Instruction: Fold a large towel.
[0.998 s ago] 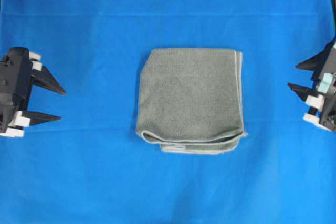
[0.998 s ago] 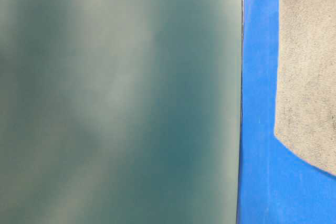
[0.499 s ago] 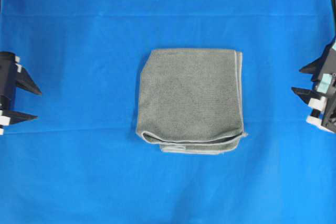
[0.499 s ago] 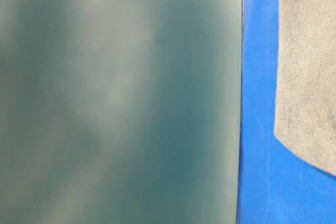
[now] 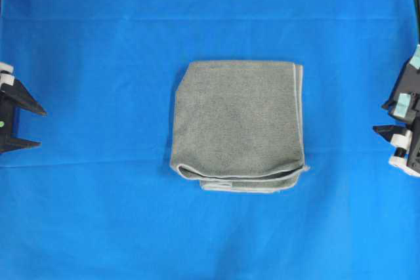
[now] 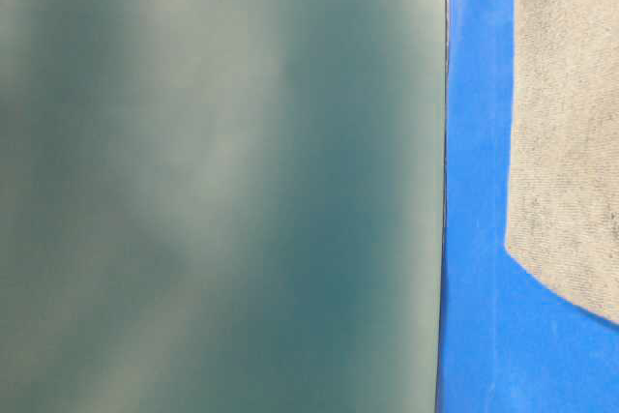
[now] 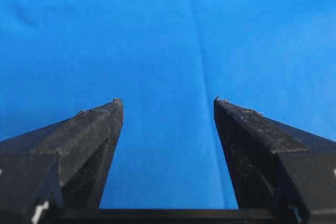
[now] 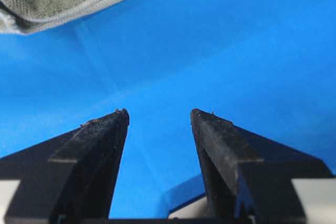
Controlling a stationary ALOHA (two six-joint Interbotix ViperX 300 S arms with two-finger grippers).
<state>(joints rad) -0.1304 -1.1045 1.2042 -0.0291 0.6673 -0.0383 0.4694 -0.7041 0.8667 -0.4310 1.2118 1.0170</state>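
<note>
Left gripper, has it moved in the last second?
Yes. In the overhead view the left gripper has pulled back toward the left edge, farther from the folded towel, which has stayed put.

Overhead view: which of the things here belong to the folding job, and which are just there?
Part of the job:
- grey-green rectangular terry towel, folded, lying mid-table
- left gripper, open, clear of the towel
- right gripper, open, clear of the towel

Just there:
- blue cloth backdrop covering the table
</note>
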